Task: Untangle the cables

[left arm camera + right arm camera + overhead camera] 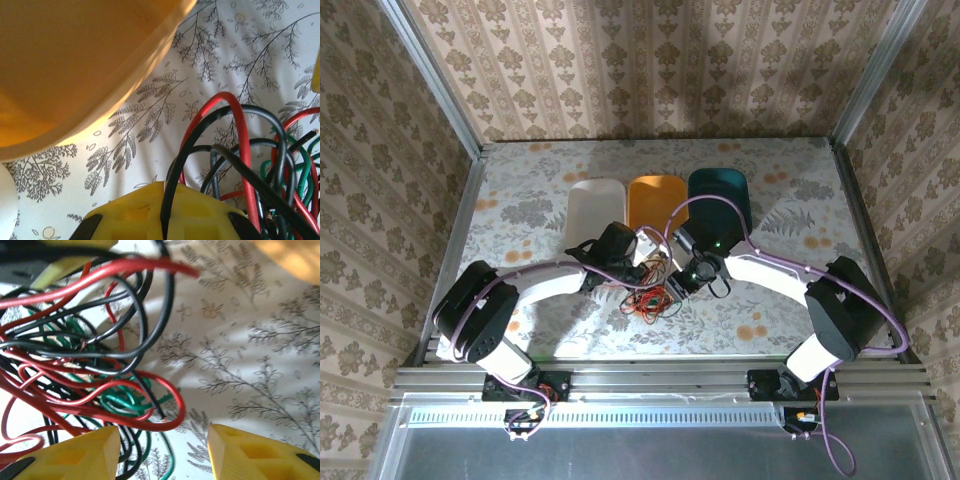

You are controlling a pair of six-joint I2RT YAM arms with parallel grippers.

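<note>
Floral tabletop (pixel 250 365), cables (pixel 120 401) heaped before gaping right pincer (pixel 164 430)

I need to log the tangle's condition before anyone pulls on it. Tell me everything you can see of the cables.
The cables are thin, glossy wires in red, black and green, looped through one another in a loose heap. They lie on the floral table between the two arms, near the orange bin. One black loop appears pinched in the shut left gripper; the open right gripper sits at the heap's edge, with black and green strands running between its fingers.
</note>
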